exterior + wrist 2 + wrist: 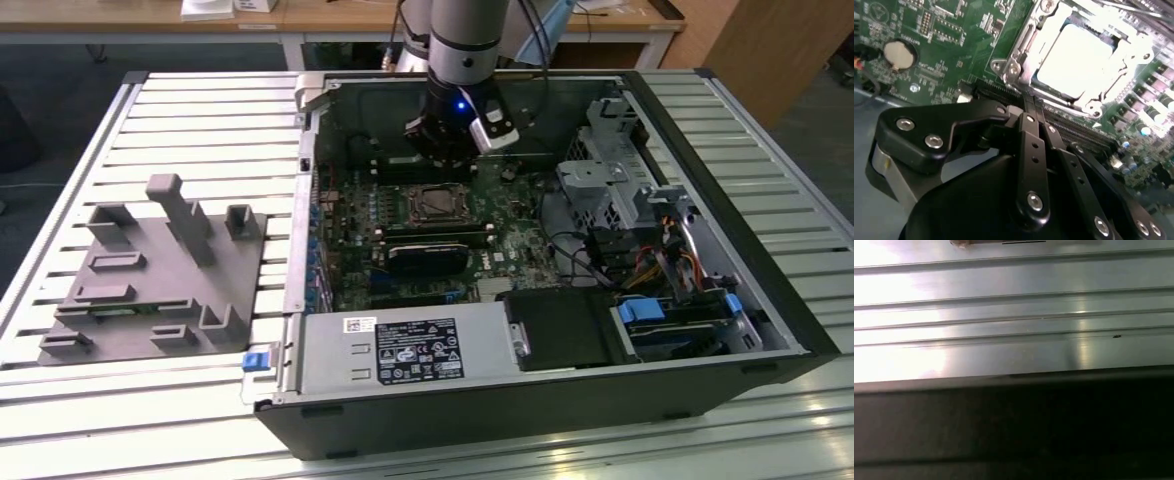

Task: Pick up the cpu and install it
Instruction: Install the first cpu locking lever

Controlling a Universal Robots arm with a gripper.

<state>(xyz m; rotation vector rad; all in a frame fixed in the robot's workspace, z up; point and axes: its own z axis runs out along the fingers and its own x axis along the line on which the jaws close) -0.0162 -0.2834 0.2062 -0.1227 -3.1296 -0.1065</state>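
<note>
The cpu (1076,60), a square chip with a bright silvery lid, lies inside the metal socket frame (1013,65) on the green motherboard (944,30). My gripper (1032,104) hovers just off the socket's edge with its black fingers (1026,145) pressed together and nothing between them. In the exterior view the gripper (441,162) hangs over the open computer case, just behind the socket (437,203) in the middle of the board.
Black memory slots (1079,132) run beside the socket, and a coin battery (899,54) sits on the board. A black heatsink block (427,255), power supply (400,350) and drive cage (607,180) crowd the case. A grey fixture (147,270) stands on the slatted table (1014,315).
</note>
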